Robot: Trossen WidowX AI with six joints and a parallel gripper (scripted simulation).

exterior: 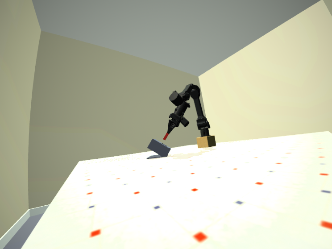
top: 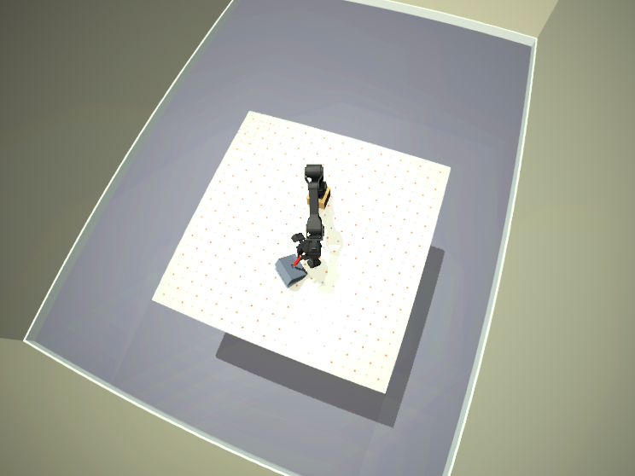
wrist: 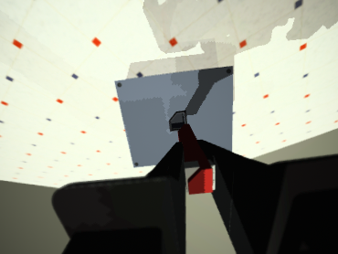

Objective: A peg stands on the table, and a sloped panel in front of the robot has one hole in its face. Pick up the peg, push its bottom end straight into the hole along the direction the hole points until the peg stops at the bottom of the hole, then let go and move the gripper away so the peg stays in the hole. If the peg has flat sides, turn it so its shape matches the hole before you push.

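The red peg (top: 297, 260) (exterior: 166, 136) (wrist: 200, 180) is flat-sided and tilted. My gripper (exterior: 168, 132) (wrist: 189, 146) is shut on it, and its lower end sticks out past the fingertips toward the panel. The sloped blue-grey panel (top: 287, 270) (exterior: 158, 147) (wrist: 146, 137) stands below the gripper. Its one angular hole (wrist: 177, 121) has a slanted corner. In the wrist view the peg's far end overlaps the hole's lower right edge. In the exterior view the peg's end is just above the panel's face; whether it touches the rim I cannot tell.
The arm's tan base block (top: 318, 199) (exterior: 205, 141) stands behind the panel on the white dotted table (top: 358, 287) (exterior: 176, 214). The arm reaches forward from it. A dark shadow falls across the panel's face near the hole.
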